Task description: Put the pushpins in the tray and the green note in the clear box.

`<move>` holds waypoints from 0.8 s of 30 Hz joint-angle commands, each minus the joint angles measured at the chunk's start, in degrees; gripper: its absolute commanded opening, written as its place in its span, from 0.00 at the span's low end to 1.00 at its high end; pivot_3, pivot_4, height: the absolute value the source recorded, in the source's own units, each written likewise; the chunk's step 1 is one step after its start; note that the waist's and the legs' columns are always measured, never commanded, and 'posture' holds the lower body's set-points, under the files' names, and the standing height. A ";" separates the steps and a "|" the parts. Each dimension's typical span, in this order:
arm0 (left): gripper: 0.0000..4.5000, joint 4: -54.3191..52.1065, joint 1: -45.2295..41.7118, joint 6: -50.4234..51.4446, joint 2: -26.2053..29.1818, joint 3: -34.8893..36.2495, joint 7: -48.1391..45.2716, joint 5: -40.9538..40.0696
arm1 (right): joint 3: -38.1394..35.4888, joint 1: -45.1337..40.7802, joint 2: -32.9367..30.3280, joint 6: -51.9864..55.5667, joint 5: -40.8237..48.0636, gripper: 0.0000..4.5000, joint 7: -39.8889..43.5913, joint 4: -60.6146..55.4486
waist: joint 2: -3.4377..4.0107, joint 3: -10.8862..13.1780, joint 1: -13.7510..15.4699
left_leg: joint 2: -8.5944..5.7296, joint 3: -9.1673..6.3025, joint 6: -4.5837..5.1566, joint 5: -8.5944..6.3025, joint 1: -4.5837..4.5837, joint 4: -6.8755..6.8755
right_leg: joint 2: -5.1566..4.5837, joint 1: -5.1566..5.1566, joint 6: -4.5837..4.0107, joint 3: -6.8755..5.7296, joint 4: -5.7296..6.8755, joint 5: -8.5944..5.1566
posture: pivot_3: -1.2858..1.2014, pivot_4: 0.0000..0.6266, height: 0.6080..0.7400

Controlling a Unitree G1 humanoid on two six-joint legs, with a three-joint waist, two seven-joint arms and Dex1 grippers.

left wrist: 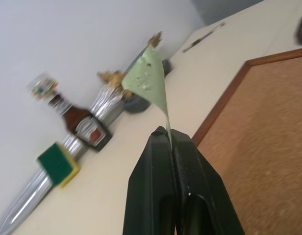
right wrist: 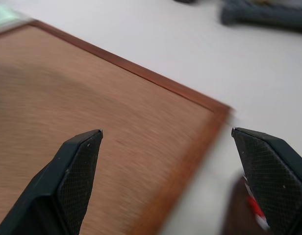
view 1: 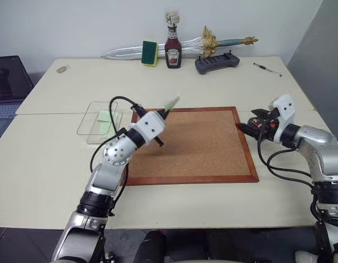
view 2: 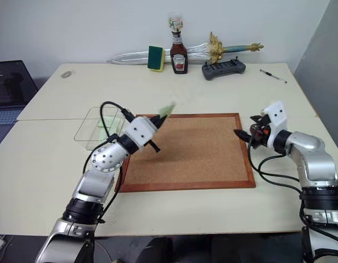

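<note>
The green note (left wrist: 148, 78), a pale slip with tiny pin marks, hangs in the air over the cork board's (view 1: 196, 145) far left corner. My left gripper (view 1: 164, 112) is shut on its lower edge, and its black fingers (left wrist: 161, 161) are pressed together. The clear box (view 1: 88, 130) lies just left of the board, with a pale green patch inside it. At the board's right edge my right gripper (right wrist: 166, 130) is open wide with nothing between its fingers. Beside it I see a corner of the dark maroon tray (right wrist: 234, 210) holding a red pushpin (right wrist: 254, 208).
Along the far table edge stand a toy sword (view 1: 130, 52), a green-and-yellow sponge (view 1: 150, 53), a ketchup bottle (view 1: 173, 49) and a dark grey ridged holder (view 1: 217, 63). A pen (view 1: 266, 69) lies far right. A laptop (view 1: 7, 87) sits off the table's left side.
</note>
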 commanded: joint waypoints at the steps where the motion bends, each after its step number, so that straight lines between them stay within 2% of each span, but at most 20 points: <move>1: 0.00 -6.98 2.42 10.68 1.13 8.32 3.35 -2.41 | 3.25 -4.29 1.96 1.51 3.91 1.00 3.49 -6.66 | 0.00 0.00 -0.15 | 0.00 0.00 0.00 0.00 0.00 0.00 | 0.01 0.00 0.00 0.00 0.00 0.00 | 0.52 0.24 1.00; 4: 0.00 -8.85 4.26 16.96 2.35 14.27 5.38 -3.41 | 7.13 -7.33 4.05 2.16 4.07 1.00 5.09 -7.45 | -0.03 0.01 -0.31 | 0.00 -0.04 0.00 0.00 0.02 0.02 | 0.02 0.03 0.00 -0.02 0.01 0.00 | 0.52 0.24 1.00; 9: 0.00 -8.44 4.75 21.39 4.92 20.62 7.73 -4.17 | 10.91 -10.74 7.92 1.60 3.01 1.00 4.99 -6.25 | -0.07 0.04 0.61 | -0.03 -0.11 -0.01 0.00 0.01 0.01 | 0.01 0.04 0.00 -0.08 0.00 0.00 | 0.52 0.24 1.00; 14: 0.00 -5.60 3.97 22.74 5.12 22.97 10.03 -5.14 | 12.60 -11.92 10.89 0.61 2.38 1.00 4.89 -4.88 | -0.08 0.04 1.25 | -0.03 -0.12 -0.02 0.01 -0.01 0.00 | -0.01 0.02 0.00 -0.08 -0.04 0.00 | 0.52 0.24 1.00; 20: 0.00 -0.97 1.03 24.52 3.38 24.11 11.90 -8.70 | 13.57 -11.69 11.62 0.20 1.83 1.00 5.13 -4.65 | -0.11 0.04 1.34 | -0.04 -0.12 -0.02 0.01 -0.01 0.00 | -0.01 0.01 0.00 -0.07 -0.05 0.00 | 0.52 0.24 1.00; 24: 0.15 2.53 -1.21 26.45 2.40 24.88 12.86 -11.56 | 13.78 -11.13 11.75 0.99 1.79 1.00 4.48 -5.96 | -0.12 0.05 1.27 | -0.03 -0.12 -0.02 0.01 0.00 -0.01 | -0.01 0.00 0.00 -0.08 -0.03 0.00 | 0.52 0.24 1.00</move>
